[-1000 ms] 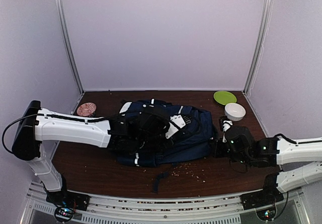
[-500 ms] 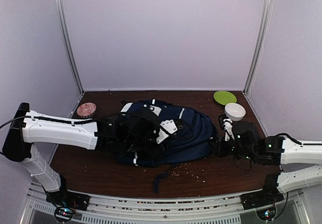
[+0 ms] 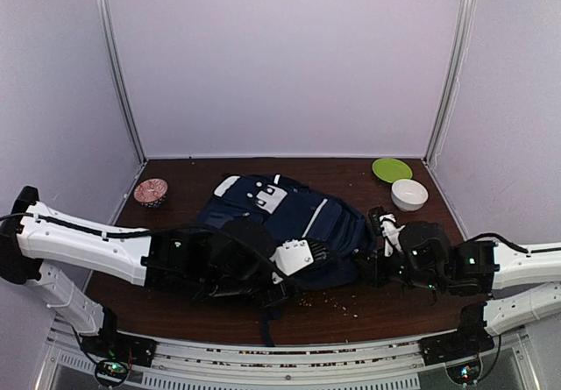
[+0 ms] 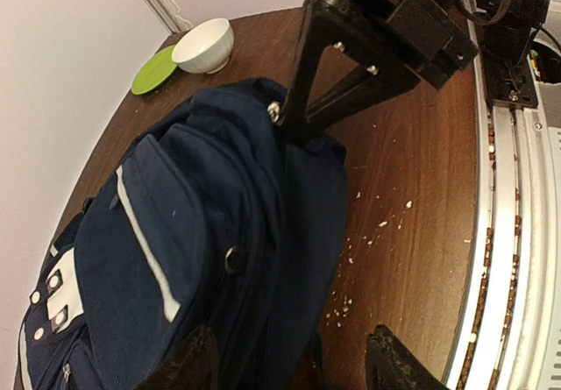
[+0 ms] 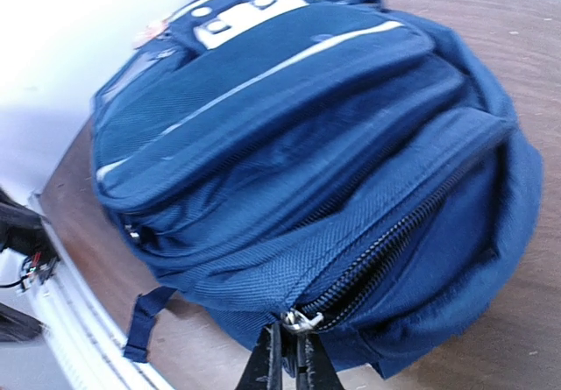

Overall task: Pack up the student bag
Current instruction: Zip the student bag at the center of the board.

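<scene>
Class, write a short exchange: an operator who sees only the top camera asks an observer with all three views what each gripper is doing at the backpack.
Operator: Is the right gripper holding anything?
Observer: Yes. Its wrist view shows the closed jaws pinching the metal zip pull on the student bag.
Operator: And the left gripper?
Observer: Its wrist view shows the fingers spread wide, gripping nothing, with the bag ahead of them.
</scene>
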`<state>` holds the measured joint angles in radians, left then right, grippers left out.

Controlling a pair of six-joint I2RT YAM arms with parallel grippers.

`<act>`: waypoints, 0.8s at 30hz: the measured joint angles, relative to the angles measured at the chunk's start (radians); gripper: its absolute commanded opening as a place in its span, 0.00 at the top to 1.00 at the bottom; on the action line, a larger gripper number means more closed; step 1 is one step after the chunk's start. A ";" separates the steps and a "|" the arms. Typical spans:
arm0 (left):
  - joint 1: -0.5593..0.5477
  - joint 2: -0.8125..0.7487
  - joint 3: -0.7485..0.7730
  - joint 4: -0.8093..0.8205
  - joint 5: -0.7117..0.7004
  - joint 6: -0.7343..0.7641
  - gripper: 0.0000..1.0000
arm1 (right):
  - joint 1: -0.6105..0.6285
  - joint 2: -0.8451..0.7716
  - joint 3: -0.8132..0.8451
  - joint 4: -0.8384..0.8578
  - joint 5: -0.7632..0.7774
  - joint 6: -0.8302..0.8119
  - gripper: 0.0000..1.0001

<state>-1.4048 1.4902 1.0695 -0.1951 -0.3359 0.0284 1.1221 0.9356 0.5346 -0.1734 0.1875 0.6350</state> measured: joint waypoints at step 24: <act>-0.038 0.188 0.051 0.100 -0.099 0.094 0.66 | 0.241 0.087 0.017 0.110 0.011 0.097 1.00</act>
<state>-1.4429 1.6783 1.1210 -0.0952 -0.4347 0.1223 1.3636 1.0225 0.5514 -0.0631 0.1986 0.7322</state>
